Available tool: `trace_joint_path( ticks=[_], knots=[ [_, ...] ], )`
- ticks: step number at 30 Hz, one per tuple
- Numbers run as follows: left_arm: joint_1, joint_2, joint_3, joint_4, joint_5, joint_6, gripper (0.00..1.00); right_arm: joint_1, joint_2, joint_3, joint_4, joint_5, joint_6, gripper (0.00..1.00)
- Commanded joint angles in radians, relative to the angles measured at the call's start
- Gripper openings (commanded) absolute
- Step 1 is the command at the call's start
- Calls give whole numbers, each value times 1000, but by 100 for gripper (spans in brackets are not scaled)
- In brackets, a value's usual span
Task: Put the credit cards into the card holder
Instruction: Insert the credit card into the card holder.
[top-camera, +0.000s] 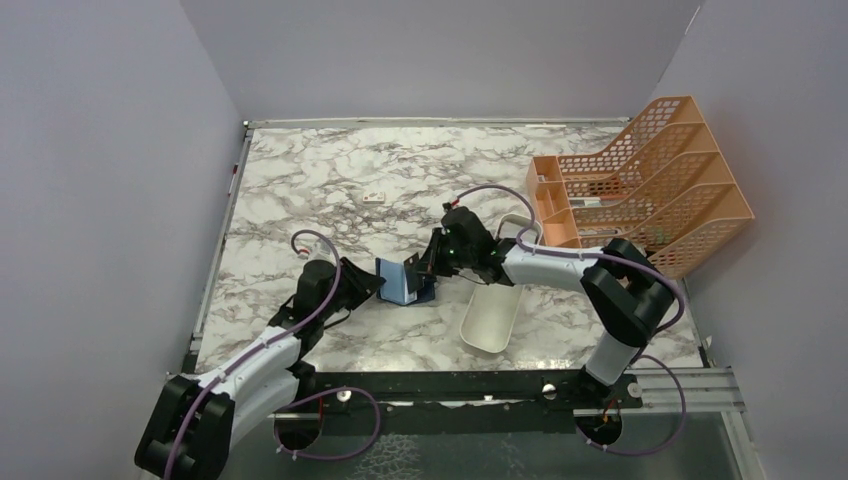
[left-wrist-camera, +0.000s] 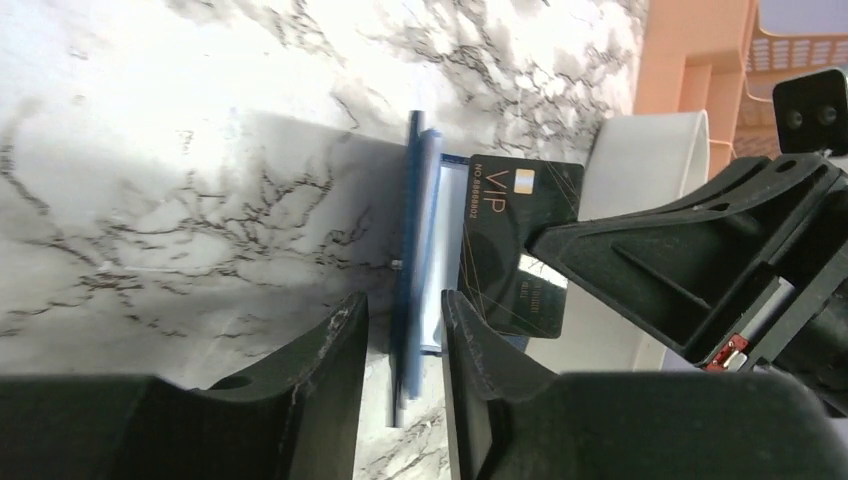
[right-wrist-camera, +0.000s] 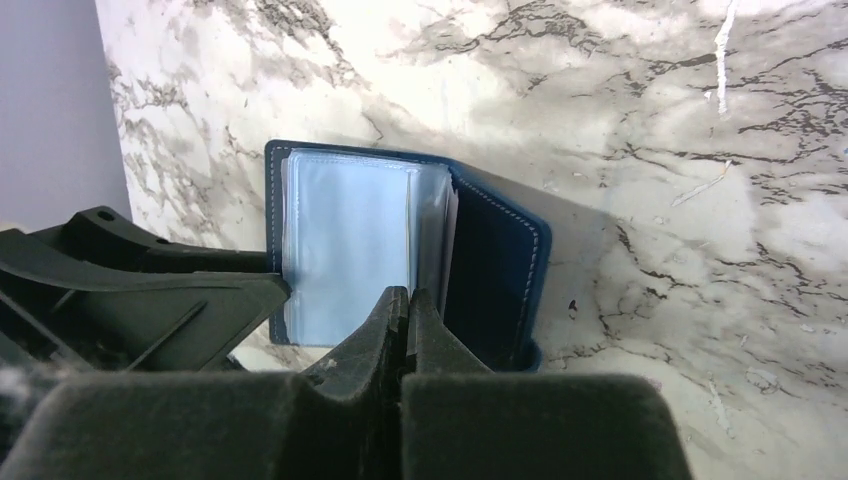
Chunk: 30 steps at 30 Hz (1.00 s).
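Observation:
The navy-blue card holder (top-camera: 403, 281) lies half-open on the marble table, its left panel tilted up and its light-blue sleeves (right-wrist-camera: 350, 235) facing my right wrist camera. My left gripper (top-camera: 368, 282) is open, its fingers either side of one panel of the card holder (left-wrist-camera: 418, 220) with a gap on both sides (left-wrist-camera: 400, 305). My right gripper (top-camera: 432, 268) is shut (right-wrist-camera: 408, 295) on a black credit card (left-wrist-camera: 515, 250) marked VIP. It holds the card upright just beside the holder's inner side. In the right wrist view the card is edge-on and hidden between the fingers.
A long white tray (top-camera: 495, 305) lies just right of the holder, under my right arm. An orange mesh file rack (top-camera: 650, 190) stands at the back right. A tiny white block (top-camera: 375, 197) lies further back. Grey walls close off the table's left, back and right.

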<state>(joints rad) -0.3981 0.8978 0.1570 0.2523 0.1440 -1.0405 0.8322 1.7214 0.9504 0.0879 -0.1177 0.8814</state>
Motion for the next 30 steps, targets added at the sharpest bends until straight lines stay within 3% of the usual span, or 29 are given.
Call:
trace_joint_path(
  ticks=[1, 5, 14, 22, 30],
  knots=[
    [7, -50, 59, -174, -117, 96, 38, 5, 35, 23, 13, 41, -18, 1],
    [6, -89, 86, -259, -160, 140, 37, 5, 61, 28, 24, 48, -1, 1],
    [7, -44, 82, -252, -152, 205, 14, 5, 82, -22, 165, 37, 30, 1],
    [6, -23, 125, -321, -183, 242, 15, 5, 123, -20, 202, -12, 45, 1],
    [7, 79, 93, -262, -147, 250, 3, 6, 136, -50, 273, -29, 23, 1]
  ],
)
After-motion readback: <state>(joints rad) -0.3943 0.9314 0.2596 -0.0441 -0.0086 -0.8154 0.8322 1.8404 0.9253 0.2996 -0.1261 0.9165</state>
